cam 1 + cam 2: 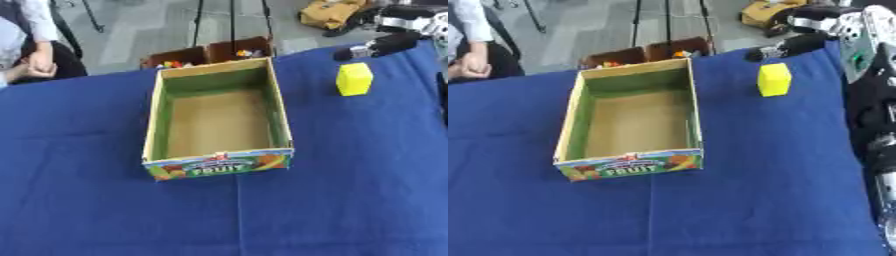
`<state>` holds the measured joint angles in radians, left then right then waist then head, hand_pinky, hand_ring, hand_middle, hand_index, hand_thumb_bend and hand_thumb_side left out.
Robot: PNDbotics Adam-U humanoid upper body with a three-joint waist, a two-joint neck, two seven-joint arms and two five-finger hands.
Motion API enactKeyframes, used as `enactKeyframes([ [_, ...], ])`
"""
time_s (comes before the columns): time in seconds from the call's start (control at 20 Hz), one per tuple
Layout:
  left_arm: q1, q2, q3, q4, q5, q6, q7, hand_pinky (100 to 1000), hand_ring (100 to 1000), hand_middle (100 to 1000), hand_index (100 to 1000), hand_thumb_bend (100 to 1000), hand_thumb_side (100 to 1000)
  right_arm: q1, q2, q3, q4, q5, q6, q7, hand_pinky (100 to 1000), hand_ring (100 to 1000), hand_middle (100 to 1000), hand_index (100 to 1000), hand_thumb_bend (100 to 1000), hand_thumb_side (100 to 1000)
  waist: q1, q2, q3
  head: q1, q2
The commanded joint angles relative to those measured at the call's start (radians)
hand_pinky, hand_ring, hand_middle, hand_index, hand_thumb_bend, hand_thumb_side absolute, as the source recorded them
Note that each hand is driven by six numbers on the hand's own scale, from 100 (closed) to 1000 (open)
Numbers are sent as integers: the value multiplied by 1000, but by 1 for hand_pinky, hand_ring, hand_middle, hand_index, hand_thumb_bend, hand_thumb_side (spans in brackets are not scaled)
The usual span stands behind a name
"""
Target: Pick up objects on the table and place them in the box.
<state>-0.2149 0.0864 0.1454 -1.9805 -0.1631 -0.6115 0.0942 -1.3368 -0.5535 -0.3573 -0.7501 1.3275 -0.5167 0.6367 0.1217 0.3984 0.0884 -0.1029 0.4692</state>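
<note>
one open box [154, 118] with bare floor, yellow block [354, 79] outside, right hand [378, 46] state unclear

Head stereo pair looking steeply down on the blue tabletop [350, 200]

Both eyes look from the robot's side toward the far edge and the floor beyond, near enough that the tabletop fills most of each view. They share the open box [217, 165], the yellow block [353, 79] to its right and the smaller boxes [210, 54] past the far edge. The right eye view sits a little rightward: the box lies nearer its left side, and the robot's right arm [872, 100] fills its right border, barely seen in the left eye view
</note>
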Motion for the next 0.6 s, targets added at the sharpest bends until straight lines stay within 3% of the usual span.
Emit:
enactKeyframes([
  [0.05,-9,9,0,-20,-3,2,0,815,888,859,984,100,999,-15,-32,-5,-23,7,-89,93,866,1000,980,1000,868,987,-3,-5,-1,6,-12],
  [0.15,-9,9,0,-20,-4,3,1,814,888,859,984,100,997,-13,-37,0,-18,3,-97,95,870,1000,987,1000,822,965,-3,-6,-2,8,-11],
  [0.25,-9,9,1,-20,-4,4,2,814,887,858,984,100,997,-10,-42,4,-8,2,-103,103,872,1000,986,1000,677,843,-2,-6,-3,9,-10],
  [0.3,-8,8,1,-20,-4,4,2,814,887,858,984,100,997,-8,-45,6,-2,1,-104,110,876,1000,988,1000,612,723,-2,-7,-3,10,-10],
  [0.35,-8,8,1,-20,-5,5,1,814,887,858,984,100,996,-6,-47,7,4,0,-104,118,878,1000,991,1000,588,686,-2,-7,-3,11,-10],
  [0.45,-7,8,1,-20,-5,6,1,814,887,855,984,100,993,-1,-54,11,16,6,-100,142,906,1000,1000,1000,472,435,-1,-7,-4,12,-10],
  [0.55,-7,7,1,-20,-6,6,1,814,887,854,984,100,989,2,-58,12,23,17,-90,166,907,1000,1000,1000,401,273,0,-6,-4,14,-11],
  [0.6,-6,7,1,-20,-6,7,1,814,887,853,984,100,987,2,-59,10,19,20,-86,169,906,1000,997,1000,314,246,1,-6,-5,14,-10],
])
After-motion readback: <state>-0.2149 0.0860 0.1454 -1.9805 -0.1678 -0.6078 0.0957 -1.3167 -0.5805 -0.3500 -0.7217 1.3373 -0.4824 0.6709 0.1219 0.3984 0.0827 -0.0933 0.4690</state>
